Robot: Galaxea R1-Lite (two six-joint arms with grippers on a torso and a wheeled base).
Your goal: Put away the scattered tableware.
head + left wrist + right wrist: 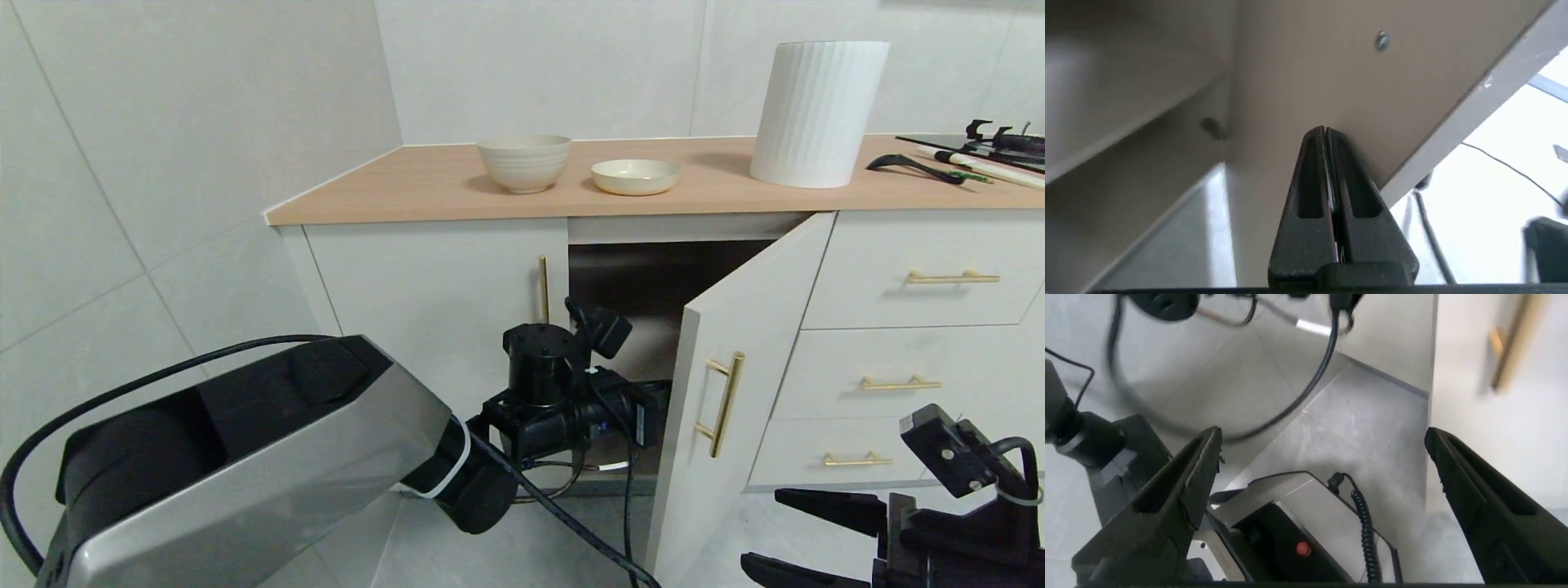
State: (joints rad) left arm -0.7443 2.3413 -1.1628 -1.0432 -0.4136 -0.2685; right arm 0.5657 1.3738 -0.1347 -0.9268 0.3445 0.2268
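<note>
Nearest, low at the robot's right, the right gripper [761, 527] hangs over the grey tiled floor [522, 539] with its two black fingers spread wide and nothing between them. Beyond it and toward the left, the left arm stretches to the open cabinet [645, 286] under the table, its wrist at the gap beside the open cabinet door [739, 367]. The left gripper [1324, 135] has its fingers pressed flat together, holding nothing, with the tips close to a pale panel with a screw in it; whether they touch it cannot be told. The door, with a gold bar handle, stands swung outward, and to its right are three drawers [922, 286] with gold handles. Above, on the wooden table [392, 184], a ribbed cream bowl [523, 162] stands upright toward the left end, and a shallow dish [635, 175] sits just beside it on the right, apart from it. Farther right stands a tall ribbed white container [819, 113], and past that several long utensils [914, 166] lie loosely together at the table's right end. White wall tiles close the corner behind.
</note>
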